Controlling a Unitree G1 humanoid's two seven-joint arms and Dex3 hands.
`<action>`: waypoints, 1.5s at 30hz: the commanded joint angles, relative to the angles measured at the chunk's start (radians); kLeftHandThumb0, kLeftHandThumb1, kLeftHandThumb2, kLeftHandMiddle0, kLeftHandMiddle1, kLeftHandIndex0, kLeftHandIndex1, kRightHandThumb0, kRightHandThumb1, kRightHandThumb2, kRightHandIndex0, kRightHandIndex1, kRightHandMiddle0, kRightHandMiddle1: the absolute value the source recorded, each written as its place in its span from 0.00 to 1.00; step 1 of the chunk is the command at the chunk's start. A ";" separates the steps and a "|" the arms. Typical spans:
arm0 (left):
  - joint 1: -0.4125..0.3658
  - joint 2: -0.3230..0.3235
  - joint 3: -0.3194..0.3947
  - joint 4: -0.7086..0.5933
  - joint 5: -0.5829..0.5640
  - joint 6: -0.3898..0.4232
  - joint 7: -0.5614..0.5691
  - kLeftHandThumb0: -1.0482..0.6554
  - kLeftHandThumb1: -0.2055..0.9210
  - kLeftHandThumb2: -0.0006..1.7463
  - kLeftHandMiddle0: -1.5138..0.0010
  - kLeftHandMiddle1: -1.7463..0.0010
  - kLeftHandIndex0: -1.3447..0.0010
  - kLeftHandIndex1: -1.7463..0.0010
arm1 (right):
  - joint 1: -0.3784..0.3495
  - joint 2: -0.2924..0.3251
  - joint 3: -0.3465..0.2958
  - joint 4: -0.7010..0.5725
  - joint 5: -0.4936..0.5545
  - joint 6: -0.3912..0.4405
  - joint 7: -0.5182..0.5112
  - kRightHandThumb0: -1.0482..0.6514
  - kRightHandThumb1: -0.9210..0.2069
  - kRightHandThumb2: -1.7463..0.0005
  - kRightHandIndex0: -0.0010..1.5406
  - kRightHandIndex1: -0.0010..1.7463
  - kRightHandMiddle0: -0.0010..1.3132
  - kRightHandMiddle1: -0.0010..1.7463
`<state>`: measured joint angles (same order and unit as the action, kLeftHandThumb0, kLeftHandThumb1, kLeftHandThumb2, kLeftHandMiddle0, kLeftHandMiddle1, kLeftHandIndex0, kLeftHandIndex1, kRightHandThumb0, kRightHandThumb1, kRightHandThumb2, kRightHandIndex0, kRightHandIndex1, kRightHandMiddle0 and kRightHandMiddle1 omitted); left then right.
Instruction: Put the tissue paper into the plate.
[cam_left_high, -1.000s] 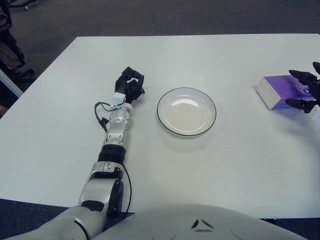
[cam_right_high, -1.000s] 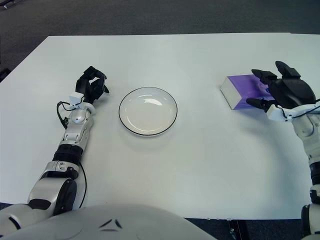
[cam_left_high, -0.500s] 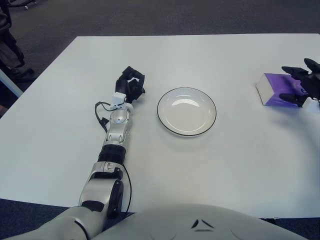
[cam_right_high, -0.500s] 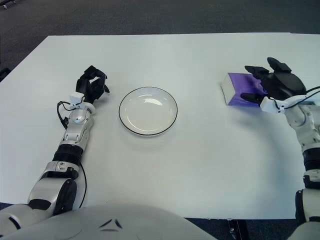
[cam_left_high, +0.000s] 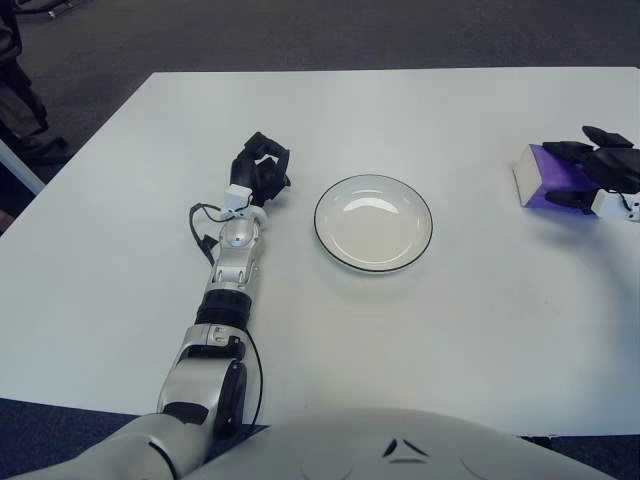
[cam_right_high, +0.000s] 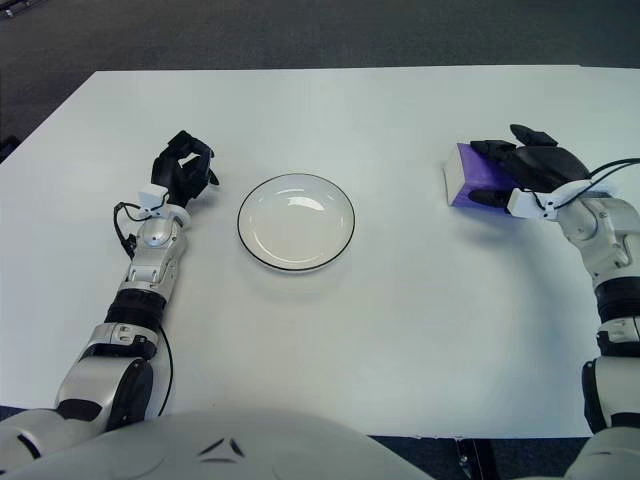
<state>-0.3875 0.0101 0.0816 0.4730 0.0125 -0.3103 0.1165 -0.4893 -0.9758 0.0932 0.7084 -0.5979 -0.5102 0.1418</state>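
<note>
Fingers of the right hand are draped over the purple rectangular tissue box, still spread open. Well left of the box lies the round white black-rimmed plate on the white bench. Left of the plate, the left hand is seen curled, holding nothing.

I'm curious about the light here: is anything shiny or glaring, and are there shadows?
In both eye views the plate shows pale bright patches on its upper inside. In the right eye view a faint soft shadow lies under the right hand on the purple tissue box. The table shows no harsh glare.

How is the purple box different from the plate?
The tissue box is purple and blocky; the plate is white, round and flat with a dark rim. The right hand covers the box, while nothing touches the plate; the left hand shows beside it. Both sit on the white table.
</note>
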 joint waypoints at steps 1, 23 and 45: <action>0.138 -0.014 -0.004 0.051 0.005 0.012 0.001 0.41 1.00 0.23 0.42 0.00 0.52 0.00 | -0.033 0.027 0.029 0.037 0.033 0.003 0.060 0.06 0.00 0.69 0.15 0.00 0.19 0.00; 0.138 -0.017 0.008 0.051 -0.006 0.017 0.003 0.41 1.00 0.22 0.42 0.00 0.52 0.00 | -0.076 0.058 0.096 0.170 0.079 0.001 0.133 0.06 0.00 0.71 0.12 0.00 0.15 0.00; 0.139 -0.018 0.017 0.048 -0.013 0.019 0.001 0.41 1.00 0.21 0.42 0.00 0.53 0.00 | -0.072 0.106 0.184 0.311 -0.074 -0.065 -0.440 0.58 0.00 0.88 0.29 0.77 0.45 0.61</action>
<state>-0.3825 0.0074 0.0943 0.4627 0.0056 -0.2984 0.1166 -0.5871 -0.8898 0.2422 0.9731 -0.6265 -0.5560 -0.2458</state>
